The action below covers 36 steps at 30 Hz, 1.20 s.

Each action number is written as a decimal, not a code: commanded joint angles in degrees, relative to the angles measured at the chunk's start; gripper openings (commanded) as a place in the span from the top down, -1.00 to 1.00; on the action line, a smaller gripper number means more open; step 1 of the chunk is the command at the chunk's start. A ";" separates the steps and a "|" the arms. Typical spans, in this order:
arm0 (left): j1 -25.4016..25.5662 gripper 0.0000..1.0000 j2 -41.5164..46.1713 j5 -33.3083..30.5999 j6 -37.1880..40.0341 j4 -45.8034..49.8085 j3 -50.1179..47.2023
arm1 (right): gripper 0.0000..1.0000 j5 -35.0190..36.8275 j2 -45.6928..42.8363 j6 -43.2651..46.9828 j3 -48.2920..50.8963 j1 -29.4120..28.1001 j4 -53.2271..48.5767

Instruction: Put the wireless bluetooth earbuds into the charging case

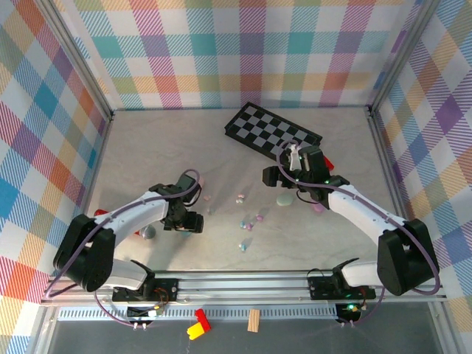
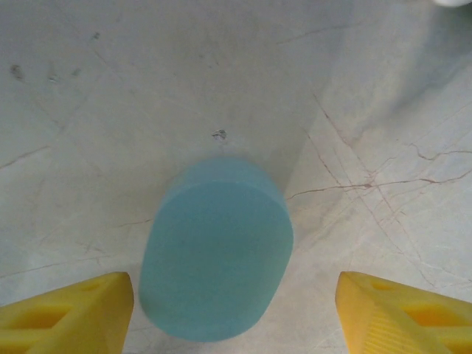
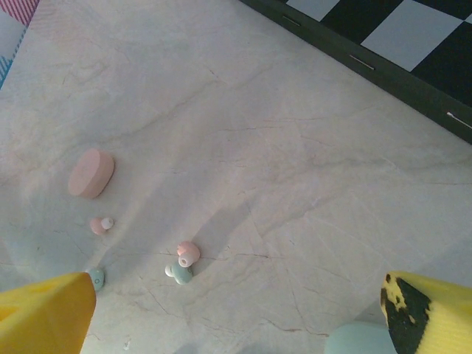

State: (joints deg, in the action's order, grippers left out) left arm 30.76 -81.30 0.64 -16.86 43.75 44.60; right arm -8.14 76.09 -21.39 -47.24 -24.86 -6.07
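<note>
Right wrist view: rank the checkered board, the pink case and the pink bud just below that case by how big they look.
1. checkered board, largest, though cropped by the frame.
2. pink case.
3. pink bud, smallest.
Case and bud lie close together, so that order is safe.

A black-and-grey chessboard (image 1: 273,133) lies at an angle on the far right part of the pale marble-patterned table (image 1: 162,147), close to the pastel plaid back wall (image 1: 243,51). On the front ledge below the metal rail (image 1: 243,284), a yellow-and-red block (image 1: 198,324) sits near a small wooden block (image 1: 254,320), not touching it.
</note>
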 commanded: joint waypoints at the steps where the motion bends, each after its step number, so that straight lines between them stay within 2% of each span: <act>1: 1.05 -0.38 -1.82 1.02 0.69 0.81 1.25 | -0.98 0.84 -0.24 -1.28 1.14 -0.45 1.13; 4: 1.40 -0.32 -3.27 0.47 0.61 0.78 1.63 | -0.97 1.28 -0.50 -1.44 1.53 -0.52 1.15; 7: 1.49 -0.09 -4.27 -0.19 0.52 0.88 1.84 | -0.97 1.29 -0.55 -1.20 1.50 -0.63 0.91; 12: 1.92 0.14 -5.63 -1.21 0.25 1.49 2.52 | -0.97 1.31 -1.28 -0.17 1.50 -0.80 -0.06; 18: 3.20 0.15 -2.30 -3.28 1.87 2.44 4.92 | -0.97 -2.14 -2.64 -4.22 1.22 -0.73 -0.74; 21: 4.39 0.18 0.64 -2.99 5.41 -0.45 5.74 | -0.98 -7.26 -2.59 -5.84 -0.81 -0.69 -4.63; 24: 5.05 0.24 2.84 -1.44 9.66 -5.66 5.57 | -0.97 -15.50 -1.72 -5.77 -3.51 -0.71 -9.10; 28: 5.60 0.24 5.09 3.41 16.19 -14.09 4.99 | -0.99 -25.73 -1.32 -8.91 -3.40 -0.71 -9.56; 33: 6.53 0.26 7.79 12.80 22.07 -25.46 2.94 | -0.77 -37.19 -1.17 -10.44 -3.52 -0.71 -10.28; 36: 7.61 0.22 7.83 19.82 26.21 -31.33 2.43 | -0.61 -41.95 0.13 -7.89 -5.43 -0.76 -16.28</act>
State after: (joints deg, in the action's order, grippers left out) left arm 37.04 -74.59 11.38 2.92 21.71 48.05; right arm -40.53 74.96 -30.37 -50.02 -25.21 -16.84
